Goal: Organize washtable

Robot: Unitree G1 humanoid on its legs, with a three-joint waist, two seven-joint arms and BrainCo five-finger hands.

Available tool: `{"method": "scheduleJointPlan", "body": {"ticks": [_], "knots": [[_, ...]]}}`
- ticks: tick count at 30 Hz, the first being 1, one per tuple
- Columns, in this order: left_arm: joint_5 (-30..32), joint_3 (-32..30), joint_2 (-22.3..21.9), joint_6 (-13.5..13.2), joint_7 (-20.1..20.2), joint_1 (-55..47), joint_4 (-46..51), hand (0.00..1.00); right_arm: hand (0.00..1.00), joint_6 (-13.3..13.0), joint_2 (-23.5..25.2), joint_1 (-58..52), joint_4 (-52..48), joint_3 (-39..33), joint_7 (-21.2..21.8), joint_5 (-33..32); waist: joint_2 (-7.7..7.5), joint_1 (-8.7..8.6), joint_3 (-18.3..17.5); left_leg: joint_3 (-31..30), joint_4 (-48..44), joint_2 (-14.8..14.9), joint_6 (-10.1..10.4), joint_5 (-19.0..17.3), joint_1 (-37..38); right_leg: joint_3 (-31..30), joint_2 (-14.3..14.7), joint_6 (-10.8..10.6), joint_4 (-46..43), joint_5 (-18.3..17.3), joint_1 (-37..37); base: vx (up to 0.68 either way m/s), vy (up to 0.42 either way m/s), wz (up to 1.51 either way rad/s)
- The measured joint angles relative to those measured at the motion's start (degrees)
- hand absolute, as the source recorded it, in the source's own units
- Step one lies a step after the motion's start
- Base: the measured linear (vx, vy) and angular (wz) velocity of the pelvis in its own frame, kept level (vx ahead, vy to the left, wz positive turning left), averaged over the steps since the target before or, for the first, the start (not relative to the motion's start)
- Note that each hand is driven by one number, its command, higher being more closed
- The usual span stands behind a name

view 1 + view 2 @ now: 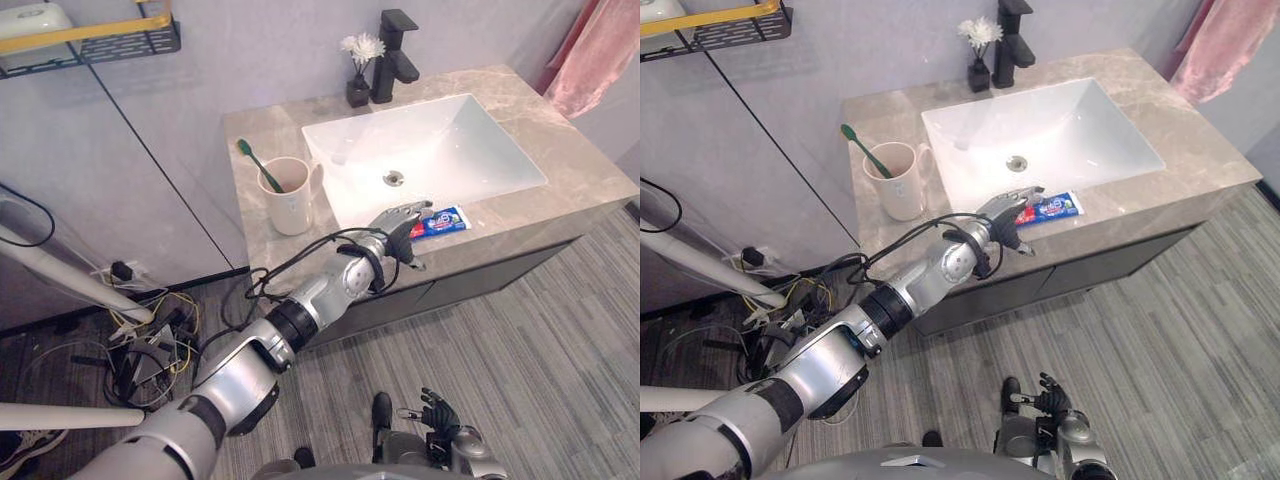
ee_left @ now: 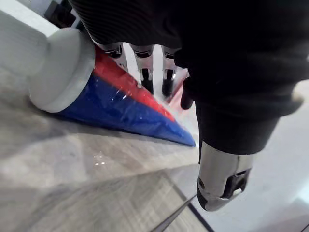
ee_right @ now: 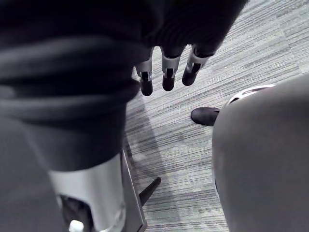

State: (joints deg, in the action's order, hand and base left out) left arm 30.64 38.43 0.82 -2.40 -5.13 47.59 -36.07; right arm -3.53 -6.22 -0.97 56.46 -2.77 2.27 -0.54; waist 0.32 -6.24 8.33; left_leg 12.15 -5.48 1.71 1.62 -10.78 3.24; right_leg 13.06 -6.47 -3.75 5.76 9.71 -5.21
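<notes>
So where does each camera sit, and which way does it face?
Left eye view: head, looking down at the washtable; left hand shows at its front edge.
Right eye view: beside it, same scene; right hand hangs low.
Left wrist view: along its fingers onto the toothpaste tube.
Right wrist view: past its fingers at the floor.
Shared: eyes and left wrist show the toothpaste tube.

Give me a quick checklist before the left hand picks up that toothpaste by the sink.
1. Left hand over the toothpaste tube: ok.
2. Fingers closed on the tube: not ok, they are straight with the thumb apart.
3. Fingertips touching the tube: cannot tell.
4. Tube lying flat on the counter in front of the sink: ok.
5. Cup upright, toothbrush inside, clear of the hand: ok.
6. Right hand out of the way, low and open: ok.
</notes>
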Motion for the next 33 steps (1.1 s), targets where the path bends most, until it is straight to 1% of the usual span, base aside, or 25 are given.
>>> {"method": "scheduleJointPlan", "body": {"ticks": [5,13,20,24,30,33], "knots": [[0.05,-0.76,-0.66,-0.14,-1.83,0.08,0.01,1.0,0.0,-0.05,0.01,0.04,-0.03,0.2,-0.03,0.0,-0.09,-0.14,0.05,0.19,0.01,0.14,0.16,-0.1,-0.03,-0.19,0.16,-0.01,0.0,-0.01,-0.15,0.0,0.0,0.0],[0.3,-0.76,-1.31,-0.41,-2.66,0.69,-1.11,1.0,0.0,-0.06,0.01,0.14,0.0,0.29,-0.09,0.01,-0.16,-0.28,0.09,0.92,0.02,0.15,0.36,-0.23,-0.01,-0.76,0.23,-0.01,0.0,-0.01,-0.43,0.0,0.001,-0.03],[6.31,-0.63,-2.32,-0.55,-3.34,2.33,-2.61,1.0,0.0,-0.09,0.01,0.22,0.0,0.5,-0.2,0.01,-0.3,-0.32,0.18,1.45,0.1,0.23,0.43,-0.28,0.07,-1.23,0.37,0.0,0.0,0.0,-0.62,0.0,-0.001,-0.03],[7.04,-0.23,-2.45,-0.7,-4.15,2.84,-3.75,1.0,0.0,-0.14,0.01,0.25,0.0,0.79,-0.62,0.0,-0.47,-0.33,0.27,1.48,0.13,0.23,0.43,-0.28,0.09,-1.25,0.38,-0.01,0.0,-0.01,-0.62,0.0,0.0,0.0],[10.7,1.33,-2.43,-1.4,-4.58,3.97,-4.51,1.0,0.0,-0.29,0.0,0.27,-0.01,1.02,-1.08,0.0,-0.48,-0.46,0.27,1.51,0.13,0.23,0.45,-0.29,0.11,-1.29,0.39,-0.01,0.0,0.0,-0.62,0.0,0.0,0.0],[11.47,2.32,-2.2,-1.77,-4.94,4.09,-4.51,1.0,0.0,-0.91,-0.01,0.28,-0.01,1.31,-1.12,0.0,-0.48,-0.74,0.27,1.53,0.13,0.24,0.45,-0.29,0.11,-1.32,0.4,0.0,0.0,0.0,-0.63,0.0,0.0,0.0]]}}
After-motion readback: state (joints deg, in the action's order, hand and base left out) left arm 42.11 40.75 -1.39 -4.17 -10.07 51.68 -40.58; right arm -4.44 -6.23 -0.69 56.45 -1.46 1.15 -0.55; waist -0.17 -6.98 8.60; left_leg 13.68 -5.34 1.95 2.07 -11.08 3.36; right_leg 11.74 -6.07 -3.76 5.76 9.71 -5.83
